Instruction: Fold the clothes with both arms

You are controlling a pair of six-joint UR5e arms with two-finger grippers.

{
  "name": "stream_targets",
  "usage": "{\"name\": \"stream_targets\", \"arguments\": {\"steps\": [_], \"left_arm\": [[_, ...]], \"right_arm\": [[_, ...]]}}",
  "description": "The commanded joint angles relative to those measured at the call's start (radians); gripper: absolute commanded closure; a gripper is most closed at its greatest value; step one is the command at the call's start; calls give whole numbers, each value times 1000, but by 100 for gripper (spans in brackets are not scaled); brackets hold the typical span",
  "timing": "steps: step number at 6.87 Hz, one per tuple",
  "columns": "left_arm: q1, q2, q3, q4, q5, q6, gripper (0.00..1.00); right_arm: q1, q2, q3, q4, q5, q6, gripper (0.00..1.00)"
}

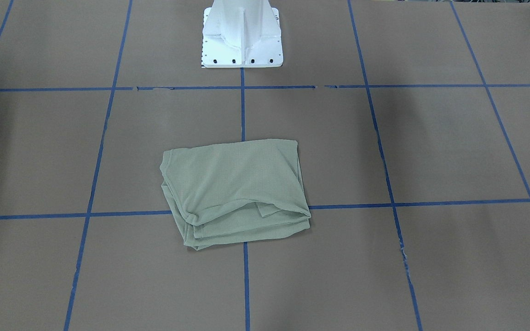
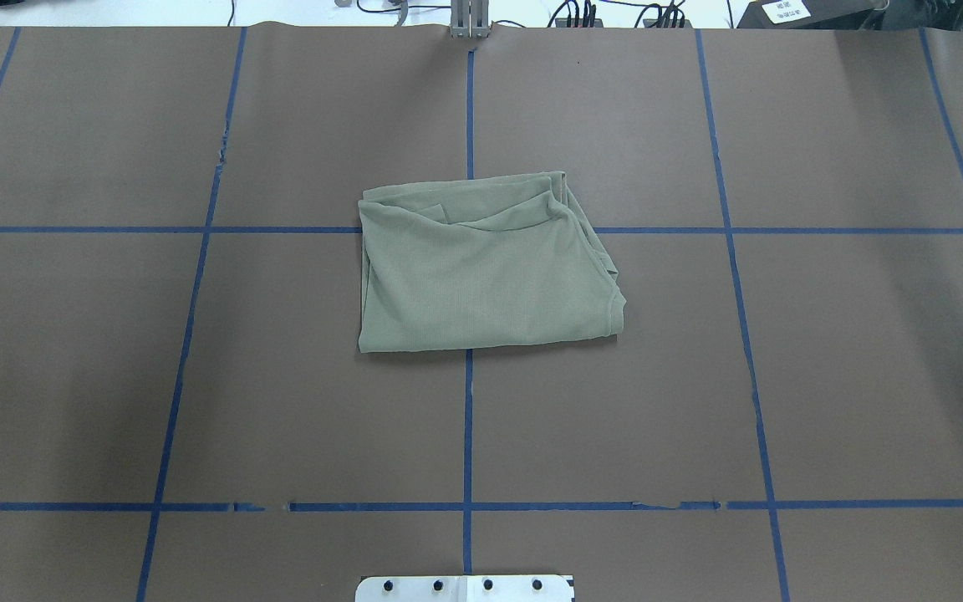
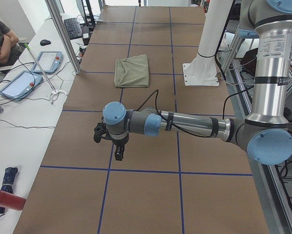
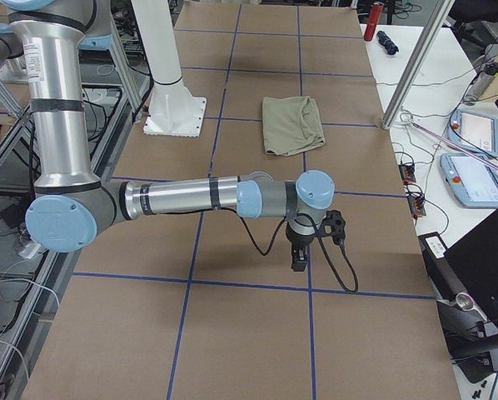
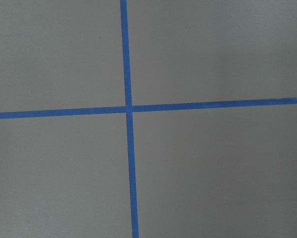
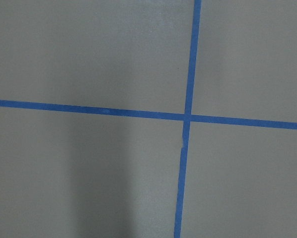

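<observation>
The sage-green shirt (image 1: 235, 191) lies folded into a compact, layered rectangle at the middle of the brown table, across a blue tape crossing; it also shows in the overhead view (image 2: 481, 263), the left side view (image 3: 132, 71) and the right side view (image 4: 291, 123). Neck label and logo are hidden. My left gripper (image 3: 118, 155) hangs over the table's left end, far from the shirt; I cannot tell whether it is open or shut. My right gripper (image 4: 299, 260) hangs over the right end, far from the shirt; I cannot tell its state either. Both wrist views show only table and tape.
The white pedestal base (image 1: 242, 39) stands behind the shirt on the robot's side. Blue tape lines (image 2: 468, 418) grid the table. A side bench with tablets (image 3: 46, 61) and a seated person (image 3: 0, 41) lies beyond the table. A metal post (image 4: 411, 71) stands at the edge.
</observation>
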Motion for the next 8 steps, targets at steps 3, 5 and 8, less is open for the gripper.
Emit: {"name": "stream_targets", "arguments": {"steps": [3, 5, 8], "left_arm": [[0, -28, -10, -3, -1, 1, 0], [2, -30, 2, -6, -2, 1, 0], [2, -30, -5, -3, -10, -2, 0]], "right_arm": [[0, 0, -12, 0, 9, 0, 0], [0, 4, -10, 0, 7, 1, 0], [0, 5, -4, 0, 9, 1, 0]]}}
